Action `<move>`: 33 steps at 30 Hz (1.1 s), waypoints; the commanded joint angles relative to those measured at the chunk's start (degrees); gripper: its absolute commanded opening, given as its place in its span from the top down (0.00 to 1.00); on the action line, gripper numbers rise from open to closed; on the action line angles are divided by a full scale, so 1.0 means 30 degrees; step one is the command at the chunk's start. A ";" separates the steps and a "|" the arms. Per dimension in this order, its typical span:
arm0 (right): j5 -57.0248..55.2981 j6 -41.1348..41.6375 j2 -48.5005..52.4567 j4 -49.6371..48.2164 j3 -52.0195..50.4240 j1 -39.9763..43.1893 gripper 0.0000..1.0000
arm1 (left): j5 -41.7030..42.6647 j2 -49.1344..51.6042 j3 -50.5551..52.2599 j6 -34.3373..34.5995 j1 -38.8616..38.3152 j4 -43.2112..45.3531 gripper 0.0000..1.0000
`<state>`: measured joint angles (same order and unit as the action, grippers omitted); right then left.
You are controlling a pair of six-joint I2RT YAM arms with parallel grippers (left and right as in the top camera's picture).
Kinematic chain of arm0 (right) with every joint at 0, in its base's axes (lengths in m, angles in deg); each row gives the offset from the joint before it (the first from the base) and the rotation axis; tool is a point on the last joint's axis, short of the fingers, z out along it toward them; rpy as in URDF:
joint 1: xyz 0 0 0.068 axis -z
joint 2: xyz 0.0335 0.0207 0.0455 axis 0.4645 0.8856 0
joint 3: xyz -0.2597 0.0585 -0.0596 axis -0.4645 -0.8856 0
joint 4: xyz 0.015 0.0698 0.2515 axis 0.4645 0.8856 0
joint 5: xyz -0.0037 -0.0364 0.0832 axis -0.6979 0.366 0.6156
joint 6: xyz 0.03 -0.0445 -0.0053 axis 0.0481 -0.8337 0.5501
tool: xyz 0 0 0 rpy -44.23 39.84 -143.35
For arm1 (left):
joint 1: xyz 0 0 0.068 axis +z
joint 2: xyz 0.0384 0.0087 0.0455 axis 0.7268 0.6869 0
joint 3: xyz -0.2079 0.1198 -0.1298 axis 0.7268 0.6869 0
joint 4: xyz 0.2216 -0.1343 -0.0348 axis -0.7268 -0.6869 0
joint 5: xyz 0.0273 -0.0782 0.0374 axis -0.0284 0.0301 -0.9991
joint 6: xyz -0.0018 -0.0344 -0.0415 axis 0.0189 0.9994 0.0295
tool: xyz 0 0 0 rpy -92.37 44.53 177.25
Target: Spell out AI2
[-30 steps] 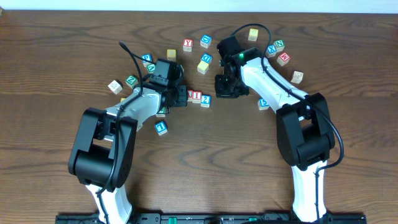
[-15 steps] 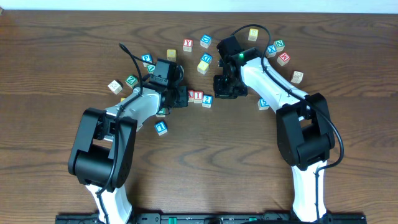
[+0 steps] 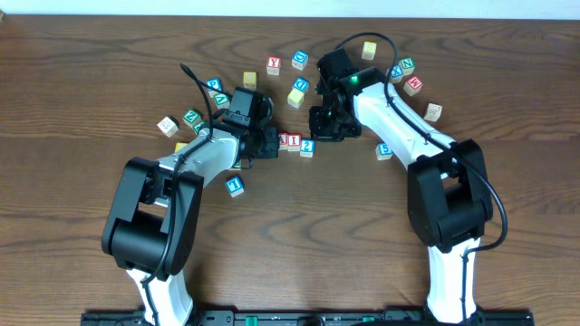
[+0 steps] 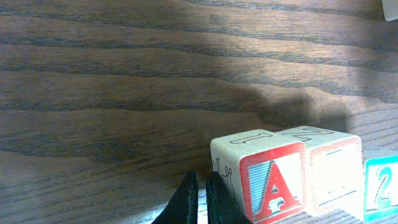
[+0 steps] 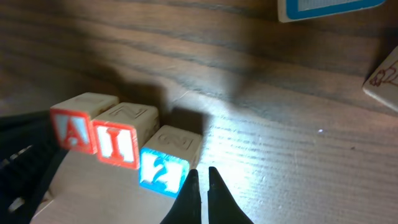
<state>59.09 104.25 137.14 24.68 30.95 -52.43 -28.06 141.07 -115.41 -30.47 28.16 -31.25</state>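
- Left gripper [image 4: 201, 190]: I see its two fingers [image 4: 186, 200] drawn together with only a thin slit between them, and nothing is held.
- Its tips sit low on the table [image 4: 124, 93], just beside the left face of the A block [image 4: 268, 182]. I cannot tell whether they touch it.
- Right gripper [image 5: 202, 183]: its fingers [image 5: 217, 202] are likewise closed on each other and empty, with the tips just off the near corner of the 2 block [image 5: 165, 165].
- Row: the A block, the I block [image 5: 121, 142] and the 2 block stand side by side, upright, and read A-I-2 in the right wrist view.
- A and I are red-lettered and pressed together. The blue 2 touches the I but is set a little forward and turned slightly out of line.
- Overhead, I have the row at table centre between the two grippers, with the left gripper at its A end and the right gripper just beyond its 2 end.
- Outward: loose blocks lie scattered behind the row, among them a yellow block [image 3: 296, 97] and a red Y block [image 3: 273, 64].
- A blue block [image 3: 235, 186] lies alone on the near side by the left arm.
- A small cluster of blocks [image 3: 405, 74] sits well apart beyond the right arm.
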 commanded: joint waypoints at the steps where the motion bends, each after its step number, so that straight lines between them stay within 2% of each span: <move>1: 0.0372 -0.0299 -0.0648 0.0291 0.0306 -0.0335 0.99 | -0.0335 -0.0386 0.0073 0.0066 0.0007 -0.0211 0.93; 11: 0.0947 -0.0146 -0.0648 0.0670 -0.0328 -0.1588 0.99 | -0.0328 -0.0386 0.0080 0.0066 0.0015 -0.0219 0.93; 33: -0.0342 0.0627 -0.0648 -0.0044 -0.1574 -0.2018 0.99 | -0.0328 -0.0386 0.0073 0.0015 0.0015 -0.0219 0.93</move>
<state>58.76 105.43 136.79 24.84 26.49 -58.05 -28.22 141.07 -115.41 -30.29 28.18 -31.28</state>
